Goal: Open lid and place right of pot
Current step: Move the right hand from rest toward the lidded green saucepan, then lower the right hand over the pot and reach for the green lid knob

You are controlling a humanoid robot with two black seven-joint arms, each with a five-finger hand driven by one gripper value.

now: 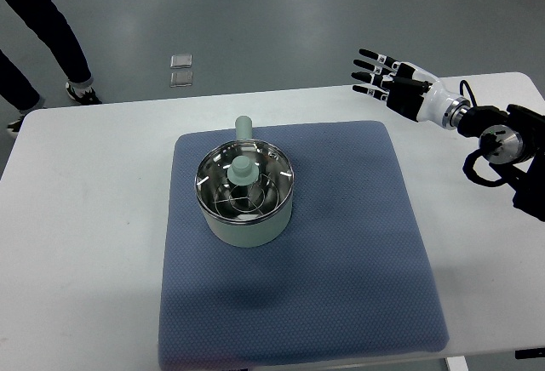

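Meanwhile, right hand (393, 79) hovers, fingers (368, 53) spread, lid (244, 178) on pot (247, 218).

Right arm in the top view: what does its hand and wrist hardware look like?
The right hand has slim black fingers with white segment bands, on a white shell palm. Behind it sit a black wrist collar, a round silver joint cap and bulky black forearm housings, with thin black cables looping alongside.

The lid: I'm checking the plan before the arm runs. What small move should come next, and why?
Probably bring the right hand down-left toward the lid's knob: the lid sits on the pot, and the open hand hovers far off.
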